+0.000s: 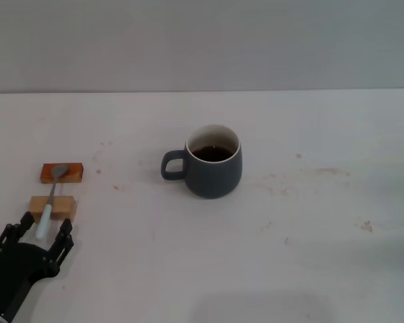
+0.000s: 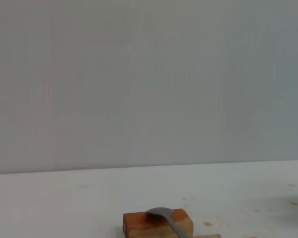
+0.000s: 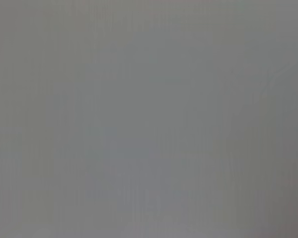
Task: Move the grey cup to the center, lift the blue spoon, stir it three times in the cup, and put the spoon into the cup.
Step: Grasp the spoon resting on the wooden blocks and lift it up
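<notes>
The grey cup [image 1: 213, 166] stands near the middle of the white table, handle toward my left, with dark liquid inside. The blue spoon [image 1: 51, 198] lies across two small wooden blocks at the left, its metal bowl on the far block and its pale handle end over the near one. My left gripper [image 1: 46, 230] is open at the bottom left, its fingers on either side of the spoon's handle end. In the left wrist view the spoon's bowl [image 2: 161, 214] rests on the far block [image 2: 156, 224]. The right gripper is out of view.
The far wooden block [image 1: 62, 173] and the near wooden block [image 1: 53, 206] hold the spoon off the table [image 1: 310, 235]. Small brownish stains dot the tabletop. A plain grey wall stands behind the table's far edge.
</notes>
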Tool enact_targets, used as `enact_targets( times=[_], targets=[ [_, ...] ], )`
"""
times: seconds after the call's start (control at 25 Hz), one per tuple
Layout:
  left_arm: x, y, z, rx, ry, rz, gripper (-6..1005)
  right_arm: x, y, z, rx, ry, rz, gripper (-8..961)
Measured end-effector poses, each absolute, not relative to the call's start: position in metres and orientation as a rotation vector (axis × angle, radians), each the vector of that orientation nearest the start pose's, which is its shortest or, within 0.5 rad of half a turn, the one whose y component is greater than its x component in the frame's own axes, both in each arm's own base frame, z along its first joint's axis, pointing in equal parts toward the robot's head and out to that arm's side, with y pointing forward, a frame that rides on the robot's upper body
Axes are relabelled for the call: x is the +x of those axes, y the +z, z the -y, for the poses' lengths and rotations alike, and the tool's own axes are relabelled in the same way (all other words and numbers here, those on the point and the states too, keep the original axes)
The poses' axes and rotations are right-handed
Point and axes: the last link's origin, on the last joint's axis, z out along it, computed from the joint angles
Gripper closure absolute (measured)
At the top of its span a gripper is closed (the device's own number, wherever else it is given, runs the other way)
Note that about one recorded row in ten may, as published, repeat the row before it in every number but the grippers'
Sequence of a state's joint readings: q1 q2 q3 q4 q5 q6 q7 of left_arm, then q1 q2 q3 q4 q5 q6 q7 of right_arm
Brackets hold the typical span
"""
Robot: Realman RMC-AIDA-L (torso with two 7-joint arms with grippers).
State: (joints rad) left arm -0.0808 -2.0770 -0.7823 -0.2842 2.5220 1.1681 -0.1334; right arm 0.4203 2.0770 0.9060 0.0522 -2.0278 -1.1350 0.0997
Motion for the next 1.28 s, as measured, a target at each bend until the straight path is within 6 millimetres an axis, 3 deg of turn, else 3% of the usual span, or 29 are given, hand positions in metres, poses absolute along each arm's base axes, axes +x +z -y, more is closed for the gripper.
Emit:
enact_targets(
  times=[0.24,0.36,1.28],
  targets=[
    [-0.3708,-0.0558,-0.21,-1.748,-0.573,0.692,278,0.3875,0.0284,-0.3127,-1.299,0.52,-0.657,955],
    [-0.371,-0.0556,-0.2093,-1.746,-0.574,0.692,443,0.3881,0.0282,-0.3118,-1.3,0.518,-0.658,955],
    [-0.3706,-0.0563,-0.2074,-1.749,-0.577,0.692,629,0.3883,0.0276,-0.3103,-1.306,0.517,-0.654,955]
  ],
)
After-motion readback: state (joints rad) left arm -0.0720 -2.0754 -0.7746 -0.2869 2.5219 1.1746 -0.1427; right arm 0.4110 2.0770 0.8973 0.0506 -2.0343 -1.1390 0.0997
